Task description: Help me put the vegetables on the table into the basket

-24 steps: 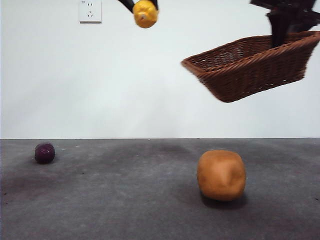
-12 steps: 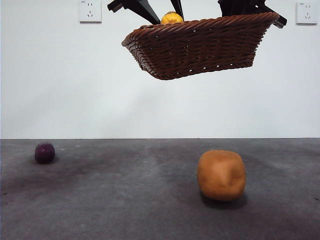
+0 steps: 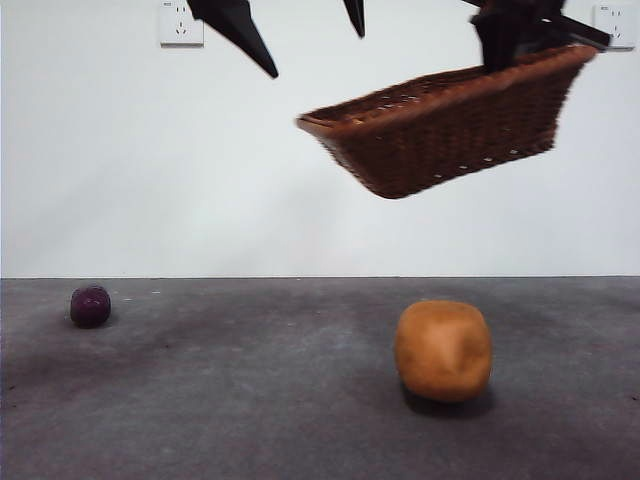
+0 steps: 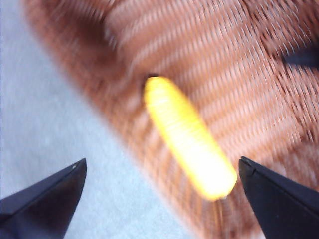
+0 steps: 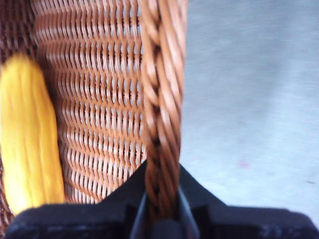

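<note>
My right gripper (image 5: 160,209) is shut on the braided rim of the brown wicker basket (image 3: 450,125) and holds it tilted, high above the table (image 3: 250,400), at the upper right of the front view. The oblong yellow vegetable (image 4: 189,137) lies inside the basket (image 4: 239,64) and also shows in the right wrist view (image 5: 27,134); the front view hides it. My left gripper (image 4: 159,199) is open and empty just above the basket; its jaws show as black tips at the top of the front view (image 3: 300,35). The purple vegetable (image 3: 90,305) lies far left on the table. The orange-brown potato-like vegetable (image 3: 443,351) lies centre right.
White wall sockets (image 3: 181,22) sit on the pale wall behind.
The yellow vegetable has been let go into the basket and my left gripper has opened above it. The basket moved left under it, then back right and tilted.
</note>
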`<state>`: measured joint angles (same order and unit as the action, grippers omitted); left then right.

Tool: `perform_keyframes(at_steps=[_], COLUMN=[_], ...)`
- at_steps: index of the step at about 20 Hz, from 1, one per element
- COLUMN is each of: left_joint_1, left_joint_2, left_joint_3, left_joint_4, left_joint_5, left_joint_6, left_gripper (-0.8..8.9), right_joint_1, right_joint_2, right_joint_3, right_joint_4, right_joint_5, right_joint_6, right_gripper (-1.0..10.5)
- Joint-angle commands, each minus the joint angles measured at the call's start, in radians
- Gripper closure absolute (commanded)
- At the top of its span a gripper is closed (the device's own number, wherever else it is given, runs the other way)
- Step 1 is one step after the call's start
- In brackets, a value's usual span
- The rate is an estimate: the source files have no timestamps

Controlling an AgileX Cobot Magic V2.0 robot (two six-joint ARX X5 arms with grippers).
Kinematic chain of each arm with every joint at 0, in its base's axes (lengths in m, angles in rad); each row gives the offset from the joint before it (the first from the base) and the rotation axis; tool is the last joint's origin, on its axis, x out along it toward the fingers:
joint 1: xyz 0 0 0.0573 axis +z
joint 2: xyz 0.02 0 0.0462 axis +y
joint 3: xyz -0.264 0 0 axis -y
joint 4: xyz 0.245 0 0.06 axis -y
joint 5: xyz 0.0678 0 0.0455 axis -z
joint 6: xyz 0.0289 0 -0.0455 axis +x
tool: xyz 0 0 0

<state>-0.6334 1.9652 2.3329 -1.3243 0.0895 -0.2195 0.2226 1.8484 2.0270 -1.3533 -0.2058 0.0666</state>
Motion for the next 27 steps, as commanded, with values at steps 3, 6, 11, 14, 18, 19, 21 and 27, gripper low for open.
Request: perform_keyframes(at_steps=[3,6,11,14,18,19,21,27], left_joint_1=[-0.091,-0.193,-0.342,-0.372,-0.387,-0.388,-0.388,-0.37], left_joint_2=[-0.051,-0.052,-0.052,-0.052,-0.052,-0.052,-0.052,-0.052], left_joint_3=[-0.011,-0.043,-0.261,-0.413,-0.531,-0.556,-0.603,-0.703], left_joint_4=[0.003,0.003,0.003,0.087,0.172,0.204,0.276,0.404], left_joint_5=[0.021,-0.009,-0.144,-0.135,-0.122,-0.105,-0.081,-0.09], left_joint_6=[0.037,0.034,-0.043,-0.106,-0.172,-0.189,-0.221,-0.291], left_gripper=[3.08,3.11,3.11,3.11,3.11,3.11,3.11,3.11], right_joint_1=[-0.122,-0.192,-0.254,-0.258,-0.257,-0.257,-0.257,-0.256], right_joint_2=[0.015,0.015,0.015,0.015,0.015,0.015,0.015,0.015], right_joint_3=[-0.001,-0.001,-0.001,-0.001,-0.001,-0.001,-0.001,-0.001], right_joint_4=[-0.021,-0.021,-0.021,-0.021,-0.021,-0.021,-0.021,-0.022], right_joint_5=[-0.02,-0.079,-0.082,-0.082,-0.082,-0.082,-0.082,-0.082], right_joint_6=[-0.018,-0.018,-0.019,-0.025,-0.026,-0.026,-0.026,-0.026], right_gripper=[9.6,9.6,9.6,9.6,9.6,9.6,9.6,9.6])
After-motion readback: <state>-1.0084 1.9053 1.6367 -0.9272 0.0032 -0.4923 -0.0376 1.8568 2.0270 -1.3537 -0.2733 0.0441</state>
